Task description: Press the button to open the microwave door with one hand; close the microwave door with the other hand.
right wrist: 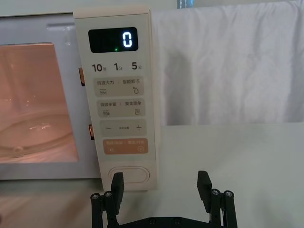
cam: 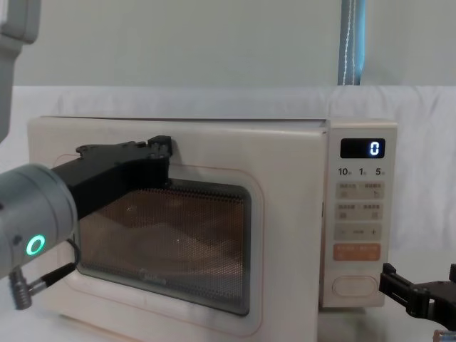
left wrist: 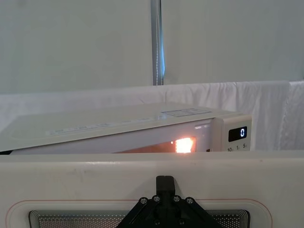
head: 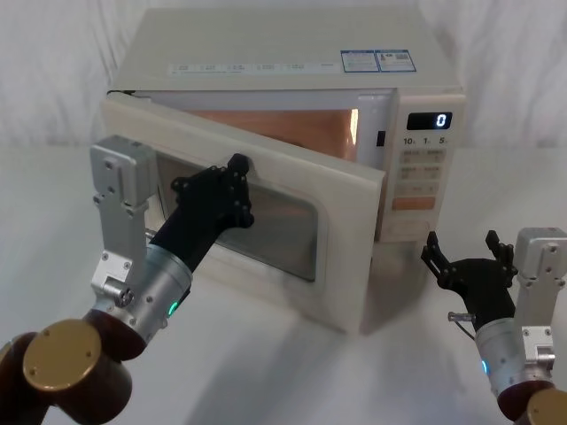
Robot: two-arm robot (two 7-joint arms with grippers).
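Observation:
The cream microwave door [head: 347, 232] with its dark mesh window stands partly open, swung toward me, and the orange-lit cavity shows behind it. My left gripper [head: 237, 166] is shut, its black tip resting against the door's outer face at the top edge of the window [cam: 162, 146] [left wrist: 165, 182]. The pill-shaped button [right wrist: 129, 174] sits at the bottom of the control panel [head: 423, 168], below the orange key. My right gripper [head: 462, 252] hangs open in front of and below that button [cam: 354, 286], apart from it, holding nothing [right wrist: 160, 185].
The microwave body [head: 266, 53] stands on a white-draped table [head: 266, 372], with white cloth behind. The display [right wrist: 126, 40] reads 0. Bare cloth lies right of the panel and in front of the door.

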